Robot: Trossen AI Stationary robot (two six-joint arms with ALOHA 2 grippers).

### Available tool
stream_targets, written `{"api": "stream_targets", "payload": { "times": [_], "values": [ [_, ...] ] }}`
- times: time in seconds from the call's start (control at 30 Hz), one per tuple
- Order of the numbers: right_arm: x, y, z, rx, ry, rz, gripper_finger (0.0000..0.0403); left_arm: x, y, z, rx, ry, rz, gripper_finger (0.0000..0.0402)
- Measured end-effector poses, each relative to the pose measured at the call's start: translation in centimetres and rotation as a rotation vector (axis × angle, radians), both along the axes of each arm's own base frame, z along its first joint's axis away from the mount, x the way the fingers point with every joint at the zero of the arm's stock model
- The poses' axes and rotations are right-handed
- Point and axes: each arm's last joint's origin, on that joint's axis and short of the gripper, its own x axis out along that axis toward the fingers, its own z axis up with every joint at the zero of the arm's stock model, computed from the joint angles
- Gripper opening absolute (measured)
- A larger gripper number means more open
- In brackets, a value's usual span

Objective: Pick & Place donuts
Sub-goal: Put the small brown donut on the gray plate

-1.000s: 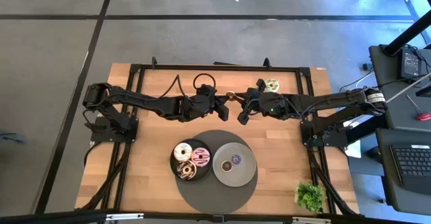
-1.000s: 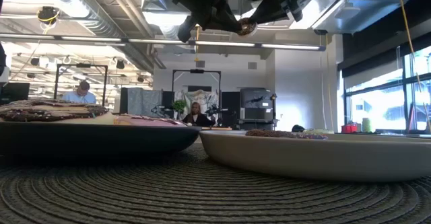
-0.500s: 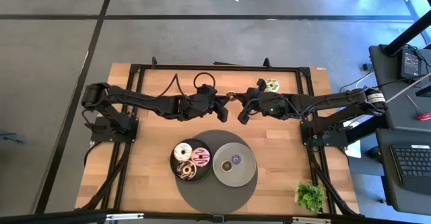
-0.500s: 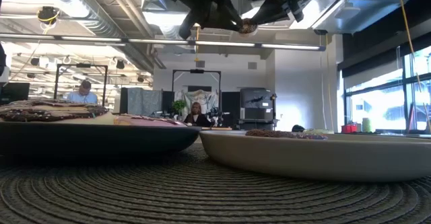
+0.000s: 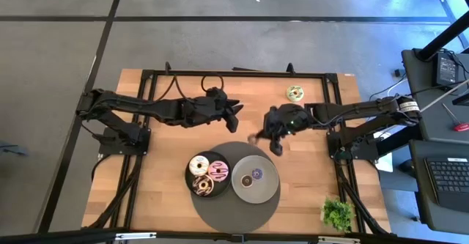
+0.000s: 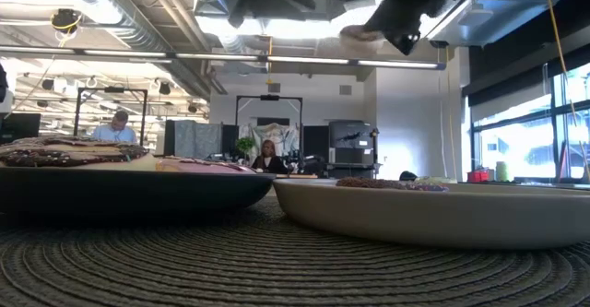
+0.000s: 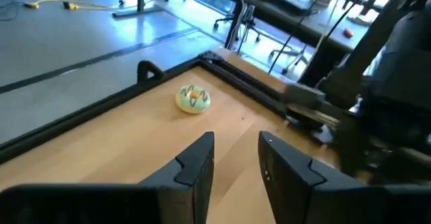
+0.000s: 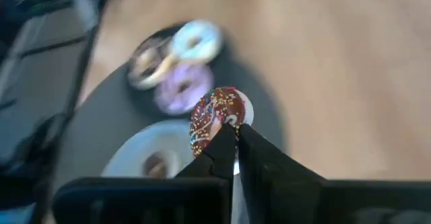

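My right gripper (image 5: 265,137) hovers over the far edge of the round dark mat (image 5: 234,200), shut on a chocolate-brown donut with sprinkles (image 8: 215,120). My left gripper (image 7: 236,143) is open and holds nothing, up over the table's middle, left of the right one (image 5: 234,111). A green-iced donut (image 5: 294,92) lies flat on the wood near the far edge. Three donuts, white (image 5: 198,165), pink (image 5: 218,171) and brown (image 5: 203,185), lie on the dark plate (image 5: 192,178). A small purple donut (image 5: 256,175) lies on the grey plate (image 5: 267,189). My right gripper pinches the chocolate donut's rim (image 8: 227,128) between its two fingertips (image 8: 250,143). The fingers point down and slant toward the table's near left. The donut stands on edge beyond the fingertips, lifted clear of the table, its sprinkled face turned sideways.
A small green plant (image 5: 337,213) stands at the near right corner. A black frame (image 5: 234,73) runs along the table's far edge and sides. Bare wood lies left of the mat and between the green donut and the plates. People sit in the room beyond (image 6: 267,155).
The two grippers stood fingertip to fingertip at the table's far middle with the chocolate donut between them. The left gripper has drawn back toward the left edge without it. The right gripper has carried the donut toward the near edge and tipped downward over the mat.
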Motion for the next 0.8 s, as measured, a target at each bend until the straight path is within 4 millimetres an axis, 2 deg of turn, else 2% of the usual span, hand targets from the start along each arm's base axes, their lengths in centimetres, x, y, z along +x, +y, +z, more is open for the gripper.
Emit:
{"api": "stream_targets", "payload": {
  "times": [0.23,0.47,0.6,0.8],
  "values": [
    [-0.7,4.0,-0.2,0.097,0.044,0.099,0.0017,-0.5,0.1,-1.3,-0.009,0.146,-0.015,0.0111],
    [-1.8,8.1,-1.0,0.137,0.103,-0.067,0.0017,-0.8,-0.2,-1.9,-0.026,0.221,-0.058,0.0113],
    [-1.7,10.8,-2.9,0.172,0.157,-0.141,0.0016,-0.8,-0.4,-2.1,-0.060,0.233,-0.124,0.0110],
    [-0.6,14.4,-7.2,0.186,0.220,-0.215,0.0016,-0.7,-0.7,-2.1,-0.100,0.234,-0.204,0.0112]
  ]
}}
